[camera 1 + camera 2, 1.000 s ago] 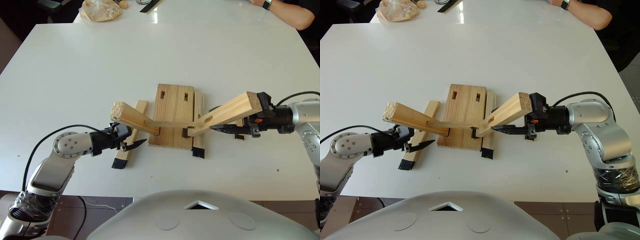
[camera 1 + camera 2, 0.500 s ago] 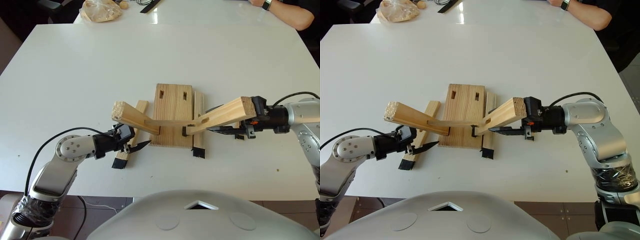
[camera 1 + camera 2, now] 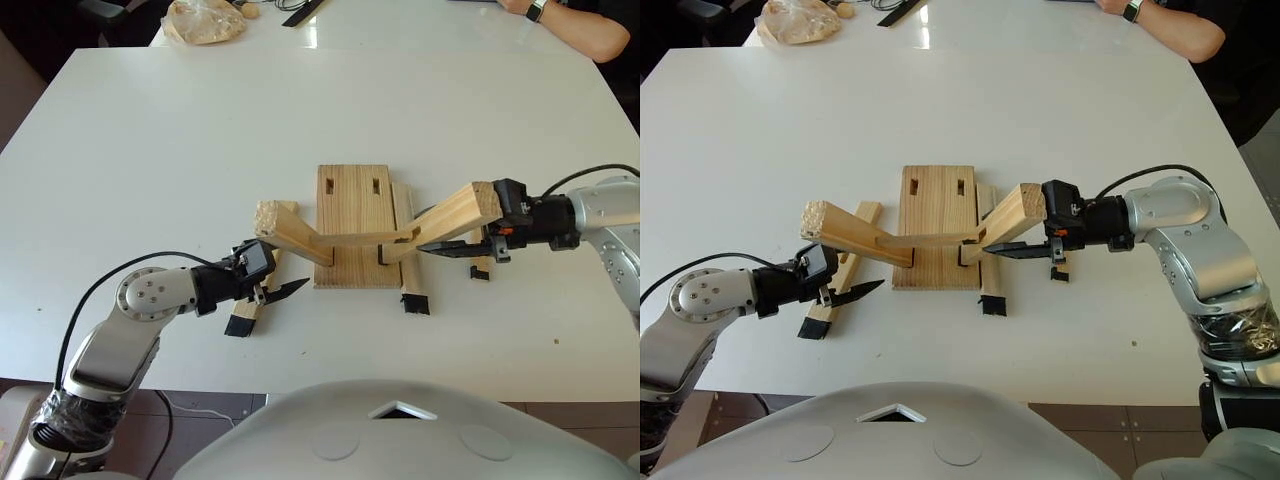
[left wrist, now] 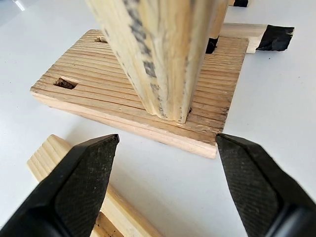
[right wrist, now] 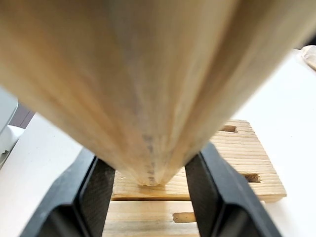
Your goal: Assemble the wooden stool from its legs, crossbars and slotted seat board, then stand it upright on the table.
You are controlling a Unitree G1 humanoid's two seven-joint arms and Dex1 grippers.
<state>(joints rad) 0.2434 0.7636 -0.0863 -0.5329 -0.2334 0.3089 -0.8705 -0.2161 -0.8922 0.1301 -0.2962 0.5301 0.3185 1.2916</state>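
Observation:
The slotted seat board (image 3: 352, 262) lies flat mid-table. Over it leans a frame of two legs joined by a crossbar (image 3: 360, 238). The left leg (image 3: 290, 232) slants up to the left and the right leg (image 3: 450, 215) slants up to the right. My right gripper (image 3: 435, 238) is shut on the right leg, whose sides its fingers (image 5: 98, 190) clasp. My left gripper (image 3: 280, 288) hovers open just in front of the left leg's foot. Its fingers (image 4: 84, 173) are spread wide and touch nothing, with the leg (image 4: 158, 54) ahead between them.
A loose leg with a black-taped end (image 3: 250, 300) lies left of the board, under my left gripper. Another loose leg (image 3: 408, 262) lies along the board's right side. A bag (image 3: 203, 18) and a person's arm (image 3: 575, 25) are at the far edge.
The two legs have drawn closer together, the left leg's top shifting right. The seat board and the loose leg beside it turned slightly. My left gripper slid a little right, still open.

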